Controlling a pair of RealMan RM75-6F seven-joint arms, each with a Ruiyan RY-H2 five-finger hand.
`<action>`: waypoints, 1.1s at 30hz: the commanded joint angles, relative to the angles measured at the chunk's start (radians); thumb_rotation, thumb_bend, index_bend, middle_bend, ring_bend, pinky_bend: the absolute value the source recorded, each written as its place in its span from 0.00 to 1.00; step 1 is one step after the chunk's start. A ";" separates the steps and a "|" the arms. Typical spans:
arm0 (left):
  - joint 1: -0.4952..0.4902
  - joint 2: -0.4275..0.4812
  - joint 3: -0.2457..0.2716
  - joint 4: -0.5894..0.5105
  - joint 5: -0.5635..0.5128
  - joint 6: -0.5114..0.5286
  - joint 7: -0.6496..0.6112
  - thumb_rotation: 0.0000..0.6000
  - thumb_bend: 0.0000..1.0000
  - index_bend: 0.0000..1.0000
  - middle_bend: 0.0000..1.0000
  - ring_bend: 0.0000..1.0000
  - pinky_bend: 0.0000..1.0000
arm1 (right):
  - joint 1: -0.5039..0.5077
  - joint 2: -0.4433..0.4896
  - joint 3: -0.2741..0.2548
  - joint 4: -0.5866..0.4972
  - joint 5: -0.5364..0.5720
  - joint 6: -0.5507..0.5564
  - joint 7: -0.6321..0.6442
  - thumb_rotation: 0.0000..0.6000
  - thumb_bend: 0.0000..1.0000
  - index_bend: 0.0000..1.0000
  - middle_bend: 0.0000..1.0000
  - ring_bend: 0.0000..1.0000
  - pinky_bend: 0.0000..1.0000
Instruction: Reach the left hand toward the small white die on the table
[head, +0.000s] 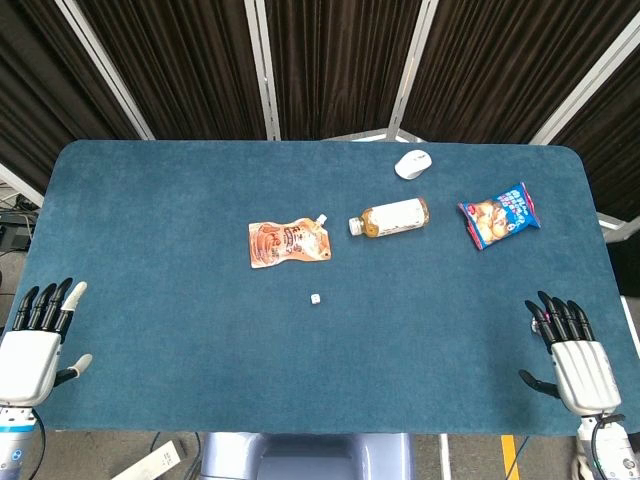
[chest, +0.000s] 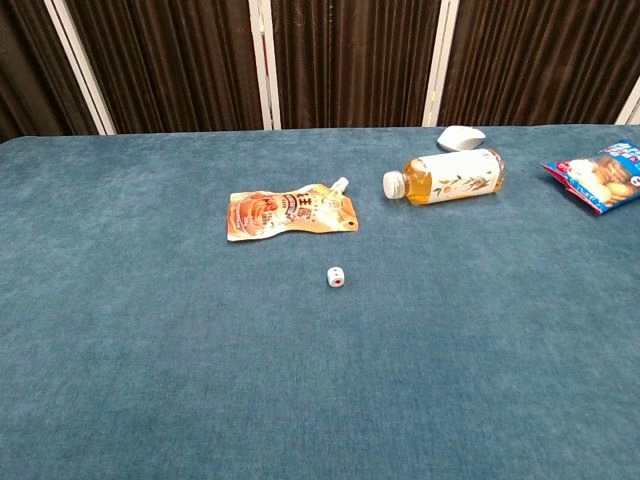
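Note:
The small white die (head: 315, 299) lies near the middle of the blue table (head: 180, 200); the chest view shows the die (chest: 336, 277) with a red pip facing the camera. My left hand (head: 38, 335) rests at the table's near left corner, fingers straight and apart, holding nothing, far left of the die. Mirroring it at the near right corner is my right hand (head: 570, 345), also open and empty. Neither hand appears in the chest view.
An orange spout pouch (head: 288, 242) lies flat just beyond the die. A tea bottle (head: 392, 218) lies on its side to its right. Farther back sits a white mouse (head: 412, 164); a blue snack bag (head: 499, 214) lies right of the bottle.

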 joint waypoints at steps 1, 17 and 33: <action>-0.001 -0.001 0.001 0.000 0.001 -0.001 0.003 1.00 0.07 0.00 0.00 0.00 0.00 | 0.000 0.000 0.000 0.001 0.000 0.001 0.001 1.00 0.00 0.06 0.00 0.00 0.00; -0.039 -0.029 -0.018 -0.009 0.008 -0.039 0.026 1.00 0.15 0.00 0.00 0.00 0.01 | 0.002 -0.002 0.004 0.001 0.018 -0.010 0.002 1.00 0.00 0.06 0.00 0.00 0.00; -0.241 -0.194 -0.113 -0.199 -0.172 -0.320 0.379 1.00 0.66 0.00 0.82 0.87 0.82 | 0.011 0.014 0.023 0.005 0.060 -0.034 0.060 1.00 0.00 0.06 0.00 0.00 0.00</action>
